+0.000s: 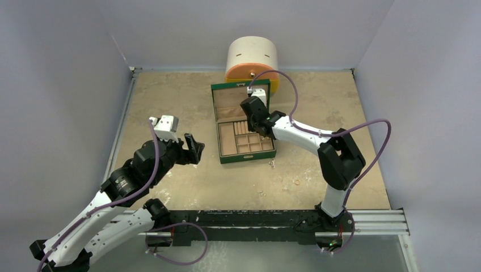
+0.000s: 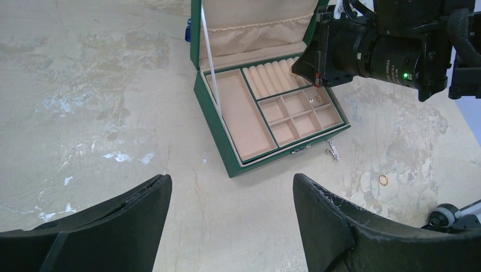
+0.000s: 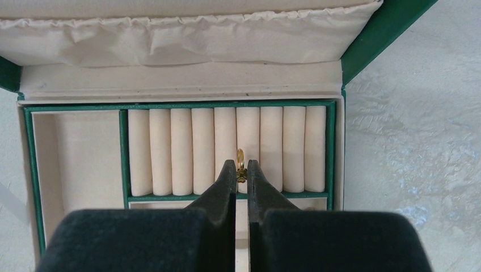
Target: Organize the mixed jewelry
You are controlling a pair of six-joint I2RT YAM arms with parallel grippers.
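One gold ring (image 3: 240, 159) stands upright; second ring (image 2: 383, 180) lies apparently flat.

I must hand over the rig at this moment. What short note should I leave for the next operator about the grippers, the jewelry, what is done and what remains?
Left gripper: open, holds nothing, hovers over bare table to the left of the green box.
Right gripper: shut on the held gold ring, just above the ring rolls of the open box.
Done: two small pieces lie in one small compartment.
Left: seat the held ring between the rolls, then collect at least the silvery piece and the loose gold ring, both on the table in front of the box.
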